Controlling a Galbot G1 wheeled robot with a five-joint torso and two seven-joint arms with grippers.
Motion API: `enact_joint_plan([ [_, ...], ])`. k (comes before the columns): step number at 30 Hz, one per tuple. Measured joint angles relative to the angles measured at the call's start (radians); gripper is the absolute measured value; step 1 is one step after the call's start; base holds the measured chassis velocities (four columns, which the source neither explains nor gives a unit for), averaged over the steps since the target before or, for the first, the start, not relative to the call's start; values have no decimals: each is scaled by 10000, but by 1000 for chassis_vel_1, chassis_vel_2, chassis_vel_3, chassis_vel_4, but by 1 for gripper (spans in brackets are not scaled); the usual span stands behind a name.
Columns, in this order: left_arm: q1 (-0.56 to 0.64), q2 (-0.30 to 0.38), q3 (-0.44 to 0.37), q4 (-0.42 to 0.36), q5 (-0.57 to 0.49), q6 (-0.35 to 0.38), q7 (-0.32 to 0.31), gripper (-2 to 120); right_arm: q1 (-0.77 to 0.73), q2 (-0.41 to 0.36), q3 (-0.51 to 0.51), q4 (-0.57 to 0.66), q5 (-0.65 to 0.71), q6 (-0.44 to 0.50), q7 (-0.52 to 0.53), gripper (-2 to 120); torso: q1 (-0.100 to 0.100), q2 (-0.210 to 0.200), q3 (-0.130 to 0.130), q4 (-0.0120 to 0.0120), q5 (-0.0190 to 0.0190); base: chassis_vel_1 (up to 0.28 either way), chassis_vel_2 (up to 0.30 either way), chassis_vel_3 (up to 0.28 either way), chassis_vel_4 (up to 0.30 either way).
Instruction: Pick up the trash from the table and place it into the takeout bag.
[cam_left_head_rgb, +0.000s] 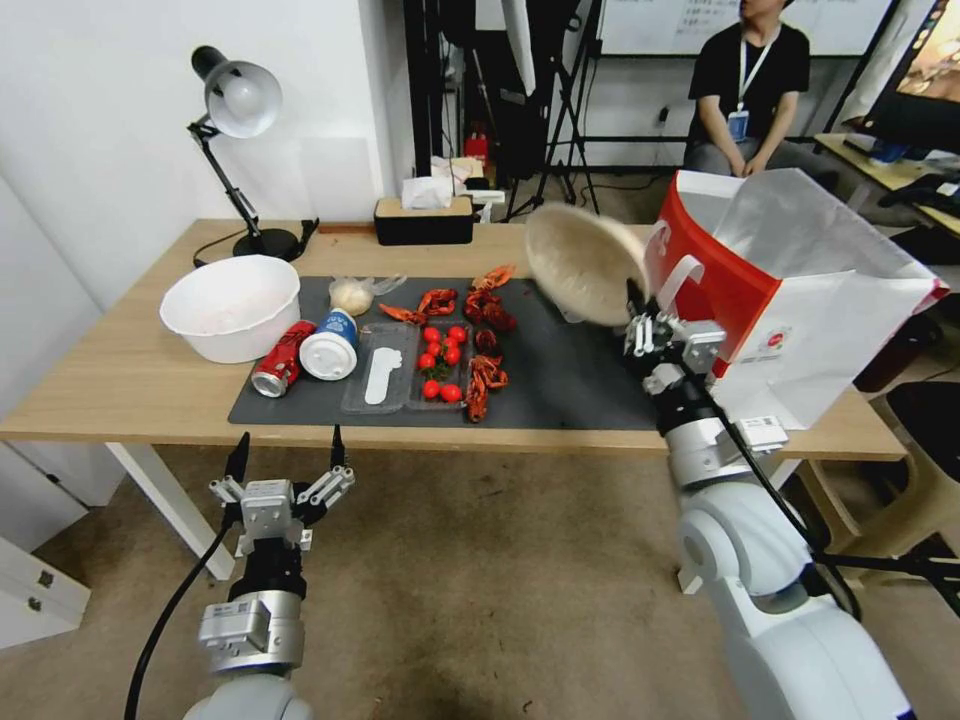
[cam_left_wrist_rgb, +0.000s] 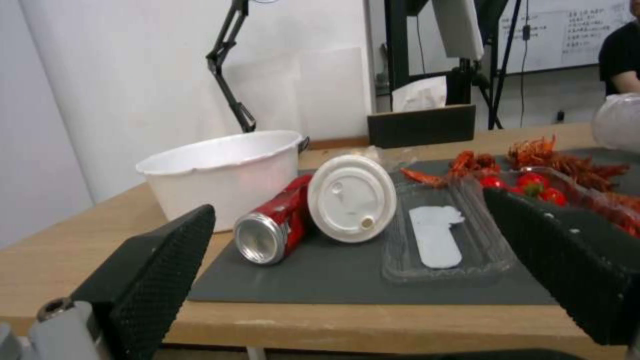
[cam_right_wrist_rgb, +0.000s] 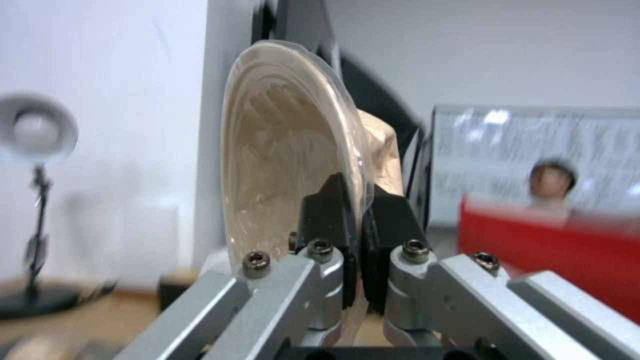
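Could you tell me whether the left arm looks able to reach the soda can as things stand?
Probably yes: the left gripper hangs open just off the table's near edge, and the can lies on its side facing it, nothing between.

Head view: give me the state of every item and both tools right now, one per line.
Paper bowl: tilted on edge, lifted off the table, beside the bag's mouth.
Right tool: shut on the bowl's rim.
Left tool: open, in front of the table's front edge, above the top's height.
Takeout bag: open, standing at the table's right end.
Soda can: lying on its side.
Paper cup: tipped over, lid on.
Small clear bag: lying on the mat.
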Motion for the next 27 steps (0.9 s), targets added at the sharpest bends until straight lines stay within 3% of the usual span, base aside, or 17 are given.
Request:
enact_joint_plan([
  [8, 151, -57, 6, -101, 33, 54, 2, 100, 384, -536, 691, 808, -207, 374, 1425, 0, 1, 1, 0, 0, 1, 0, 0, 0, 0],
  [12, 178, -66, 14, -117, 57, 117, 6, 100, 598, -800, 1098, 867, 418, 238, 2040, 0, 0, 0, 0, -1, 1, 0, 0, 0, 0],
  [18, 157, -102, 14, -60, 58, 160, 24, 100, 861, -1115, 1825, 351, 1432, 160, 2516, 0, 2, 0, 1, -2, 2, 0, 0, 0, 0],
  [25, 128, -118, -33, 111, 48, 142, 118, 100, 1409, -1374, 1977, -415, 1800, -187, 2813, 0, 3, 0, 2, 0, 0, 0, 0, 0, 0],
  [27, 108, -147, -41, 111, 47, 142, 171, 100, 1482, -1375, 1954, -537, 1802, -287, 2818, 8, 3, 0, 1, 0, 0, 0, 0, 0, 0],
])
